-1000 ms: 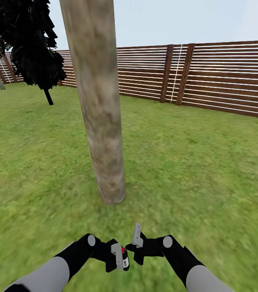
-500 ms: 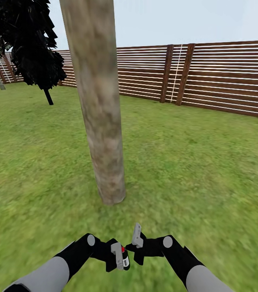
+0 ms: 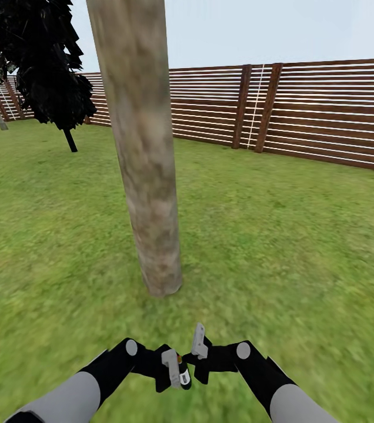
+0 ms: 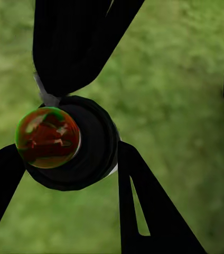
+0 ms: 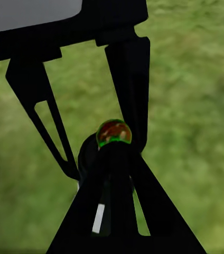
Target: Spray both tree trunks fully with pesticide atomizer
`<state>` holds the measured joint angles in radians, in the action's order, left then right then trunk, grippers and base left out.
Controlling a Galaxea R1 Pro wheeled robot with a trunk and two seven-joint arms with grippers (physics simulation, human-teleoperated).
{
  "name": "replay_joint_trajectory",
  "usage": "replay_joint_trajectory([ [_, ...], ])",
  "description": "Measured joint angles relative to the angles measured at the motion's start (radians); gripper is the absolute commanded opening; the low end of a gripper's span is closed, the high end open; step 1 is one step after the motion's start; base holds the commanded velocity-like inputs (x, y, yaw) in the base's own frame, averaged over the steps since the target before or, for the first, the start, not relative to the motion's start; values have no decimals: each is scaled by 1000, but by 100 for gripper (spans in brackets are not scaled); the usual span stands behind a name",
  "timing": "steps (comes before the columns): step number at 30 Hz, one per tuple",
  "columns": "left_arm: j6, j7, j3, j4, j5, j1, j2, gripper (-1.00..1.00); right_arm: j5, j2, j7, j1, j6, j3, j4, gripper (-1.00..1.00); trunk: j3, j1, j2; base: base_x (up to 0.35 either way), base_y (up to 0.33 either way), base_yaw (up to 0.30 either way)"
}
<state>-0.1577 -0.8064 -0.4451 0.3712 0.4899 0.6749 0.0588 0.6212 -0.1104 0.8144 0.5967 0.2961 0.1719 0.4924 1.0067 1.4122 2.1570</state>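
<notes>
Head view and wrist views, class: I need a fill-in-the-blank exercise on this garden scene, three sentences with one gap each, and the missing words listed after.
1. The pesticide atomizer is held in the robot's ____ gripper.
2. The thick pale tree trunk rises from the ____, straight ahead of both arms.
3. Behind the lawn runs a brown slatted ____.

Missing words: left; grass; fence

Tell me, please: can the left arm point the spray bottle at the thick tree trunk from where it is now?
Probably yes. The left gripper holds the spray bottle, and only open grass lies between it and the trunk ahead.
</notes>
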Motion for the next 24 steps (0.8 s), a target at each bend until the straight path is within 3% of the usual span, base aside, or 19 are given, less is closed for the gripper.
replay_joint_trajectory([
  [6,0,0,-1,-1,1,-1,-2,-100,0,0,0,0,0,0,0,-100,0,0,0,0,0,0],
  [9,-1,0,-1,-8,7,-4,-27,-100,0,0,0,0,0,0,0,-100,0,0,0,0,0,0],
  [10,-1,0,-1,-10,10,-6,-45,-100,0,0,0,0,0,0,0,-100,0,0,0,0,0,0],
  [13,-4,2,-2,-15,14,-12,-147,-100,0,1,0,0,0,0,-1,-100,0,0,0,0,0,0],
  [19,-28,6,-1,-19,12,-16,-289,-100,2,15,-5,0,0,0,-9,-100,0,0,0,0,0,0],
  [21,-27,44,-2,-20,14,-22,-326,-100,1,47,-7,0,0,0,-11,-100,0,0,0,0,0,0],
  [24,-27,137,-1,-41,11,-39,-353,-100,-1,113,-9,-1,1,-2,-20,-100,0,0,0,0,0,0],
])
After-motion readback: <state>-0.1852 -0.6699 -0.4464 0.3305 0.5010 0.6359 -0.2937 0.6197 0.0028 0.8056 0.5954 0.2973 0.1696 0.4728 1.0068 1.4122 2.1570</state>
